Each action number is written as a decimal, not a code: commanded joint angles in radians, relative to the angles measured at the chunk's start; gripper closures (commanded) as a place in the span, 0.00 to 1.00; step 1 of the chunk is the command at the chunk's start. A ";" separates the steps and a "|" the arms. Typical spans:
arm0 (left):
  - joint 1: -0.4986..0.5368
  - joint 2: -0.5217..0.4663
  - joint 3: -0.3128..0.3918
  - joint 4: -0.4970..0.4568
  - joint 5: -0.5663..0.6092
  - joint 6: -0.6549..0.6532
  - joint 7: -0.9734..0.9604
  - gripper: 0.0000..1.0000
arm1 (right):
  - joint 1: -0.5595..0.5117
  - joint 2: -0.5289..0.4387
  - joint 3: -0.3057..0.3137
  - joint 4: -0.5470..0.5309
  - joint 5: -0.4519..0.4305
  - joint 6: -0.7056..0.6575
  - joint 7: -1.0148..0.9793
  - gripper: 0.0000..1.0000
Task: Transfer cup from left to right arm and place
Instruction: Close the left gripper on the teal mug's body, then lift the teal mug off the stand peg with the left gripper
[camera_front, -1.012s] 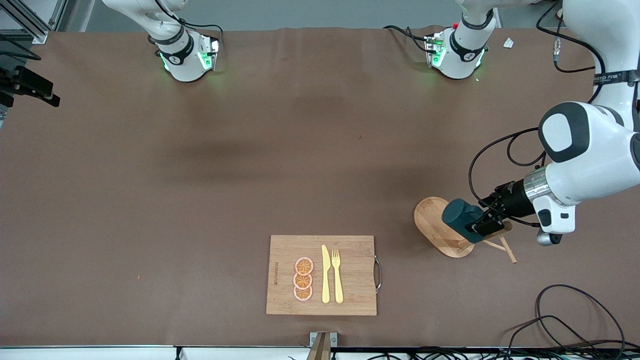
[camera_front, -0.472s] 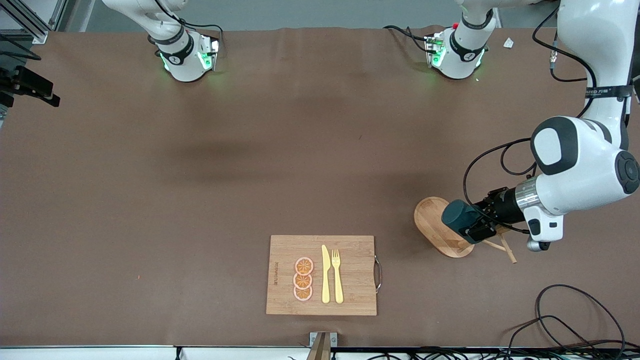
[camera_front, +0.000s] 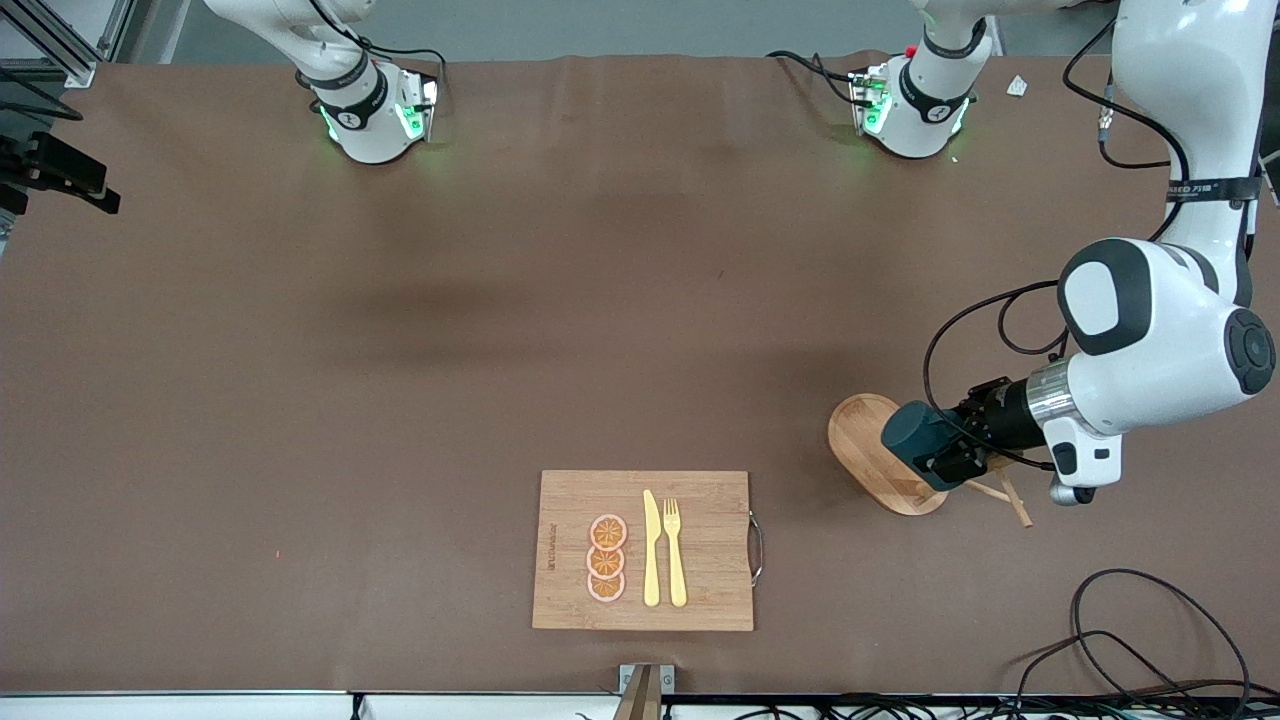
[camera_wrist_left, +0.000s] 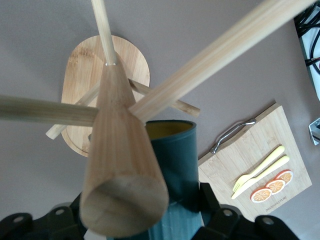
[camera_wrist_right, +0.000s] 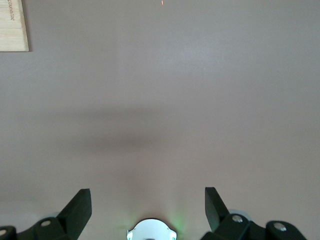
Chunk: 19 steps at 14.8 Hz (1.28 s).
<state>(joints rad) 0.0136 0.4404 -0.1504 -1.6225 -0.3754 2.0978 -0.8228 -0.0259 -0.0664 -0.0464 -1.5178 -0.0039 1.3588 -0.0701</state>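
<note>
tabletop (camera_front: 400, 400): matte brown sheet, faint creases, broad bare stretch through the middle and toward the right arm's end.

cup (camera_front: 912, 434): dark teal-green cylinder, smooth glazed wall, tan-gold inside just visible at the rim in the left wrist view (camera_wrist_left: 172, 165). it lies tipped on its side up in the air over the peg rack's base, at the left arm's end of the tabletop.

left tool (camera_front: 950, 458): black fingers closed on the cup, one pad on each side of its wall; the fingers (camera_wrist_left: 212, 205) flank the cup body in the left wrist view. arm reaches in from above, slightly tilted.

peg rack (camera_front: 880, 465): pale wood, oval flat base with rounded edge, a thick tapered centre post (camera_wrist_left: 122, 165) with a flat round end, thin round dowels crossing out from it. one dowel passes right by the cup's rim; cannot tell whether it touches.

right tool (camera_wrist_right: 147, 205): fingers spread wide apart, nothing between them, hanging over bare tabletop; this arm waits.

cutting board (camera_front: 645, 550): rectangular bamboo, straight grain, square edges, metal wire handle on the side toward the left arm's end. on it: three orange slices (camera_front: 606, 558) in a row, a yellow knife (camera_front: 651, 550) and a yellow fork (camera_front: 675, 552) side by side. the board sits well apart from the rack, with open tabletop between.

black cables (camera_front: 1130, 640) loop on the tabletop nearer the front camera than the rack.
</note>
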 joint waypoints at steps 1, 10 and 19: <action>-0.003 0.000 0.002 0.013 -0.008 -0.013 -0.012 0.41 | 0.009 -0.029 0.008 -0.028 0.002 0.006 0.007 0.00; -0.014 -0.046 -0.023 0.105 0.001 -0.262 -0.179 0.40 | -0.012 -0.029 -0.001 -0.030 0.004 0.013 0.004 0.00; -0.269 0.012 -0.087 0.191 0.194 -0.191 -0.396 0.41 | -0.025 -0.029 -0.001 -0.033 0.015 0.019 0.003 0.00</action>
<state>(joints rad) -0.1826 0.4019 -0.2433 -1.4854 -0.2636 1.8729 -1.1723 -0.0331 -0.0664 -0.0573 -1.5178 -0.0038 1.3633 -0.0700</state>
